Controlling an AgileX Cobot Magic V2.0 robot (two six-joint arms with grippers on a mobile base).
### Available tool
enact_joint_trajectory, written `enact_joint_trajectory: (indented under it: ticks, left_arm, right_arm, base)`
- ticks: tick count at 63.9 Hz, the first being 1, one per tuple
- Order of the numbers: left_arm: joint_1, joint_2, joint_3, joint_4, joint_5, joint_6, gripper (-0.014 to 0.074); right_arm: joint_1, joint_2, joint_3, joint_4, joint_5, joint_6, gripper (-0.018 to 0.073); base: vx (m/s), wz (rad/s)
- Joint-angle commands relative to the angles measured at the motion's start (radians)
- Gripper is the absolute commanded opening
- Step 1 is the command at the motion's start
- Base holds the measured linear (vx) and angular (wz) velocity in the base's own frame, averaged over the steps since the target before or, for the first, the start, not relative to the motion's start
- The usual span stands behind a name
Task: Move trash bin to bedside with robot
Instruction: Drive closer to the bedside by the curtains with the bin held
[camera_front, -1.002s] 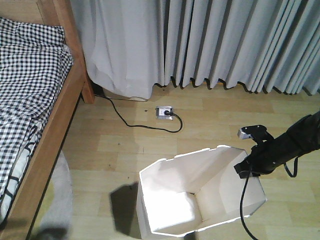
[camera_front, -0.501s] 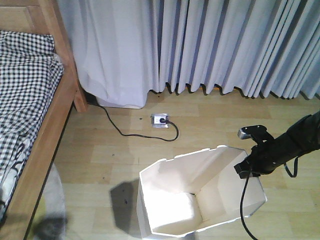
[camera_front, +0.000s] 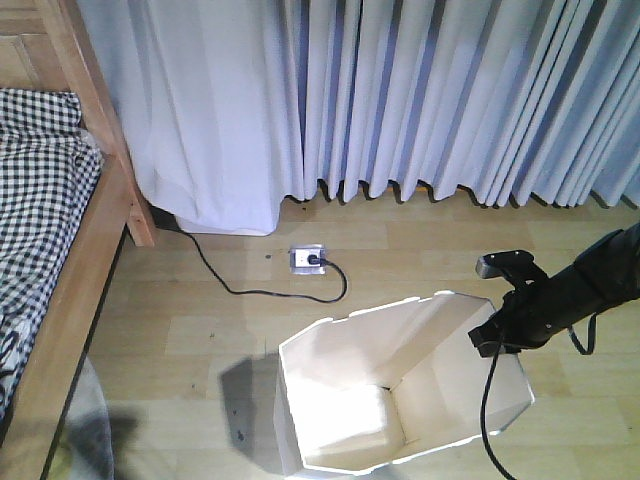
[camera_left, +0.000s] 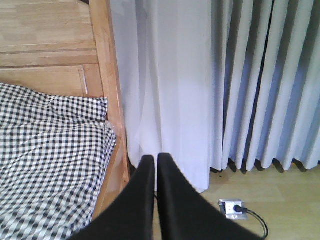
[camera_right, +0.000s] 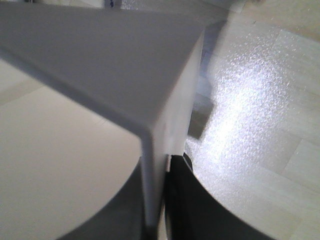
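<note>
Front view: my right claw (camera_front: 497, 335) was pinched on the bin (camera_front: 340, 400) at its right rim, presumably so the base could bring it along. The bin was out over the open floor (camera_front: 200, 330), well apart from the bed (camera_front: 70, 280) at left. Left wrist view: left claw (camera_left: 156, 160) idle, fingers pressed together, empty, facing the bed. Right wrist view: fingers straddled the thin wall, clamped. Judged transport unfinished.

The bin (camera_front: 345, 350) is held tilted off the floor (camera_front: 200, 330). The bed (camera_front: 50, 230) lies well to its left, the socket (camera_front: 306, 259) behind it, and the curtain (camera_front: 420, 100) farther behind. The right claw (camera_front: 495, 340) straddles the bin's right rim.
</note>
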Motion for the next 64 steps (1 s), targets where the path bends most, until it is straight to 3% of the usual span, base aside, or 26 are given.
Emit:
enact_joint_trajectory:
  ticks: [1,64]
  left_arm:
    - [0.001,-0.015,0.019,-0.004,-0.071,0.000,-0.0006]
    - [0.001,-0.015,0.019,-0.004,-0.071,0.000,-0.0006]
  right_arm:
    - [-0.002,-0.072,-0.014,0.064,0.147,0.005,-0.0005]
    - [-0.002,-0.072,-0.014,0.064,0.147,0.005,-0.0005]
  base:
    - [0.15,-0.03]
    - [0.14,0.01]
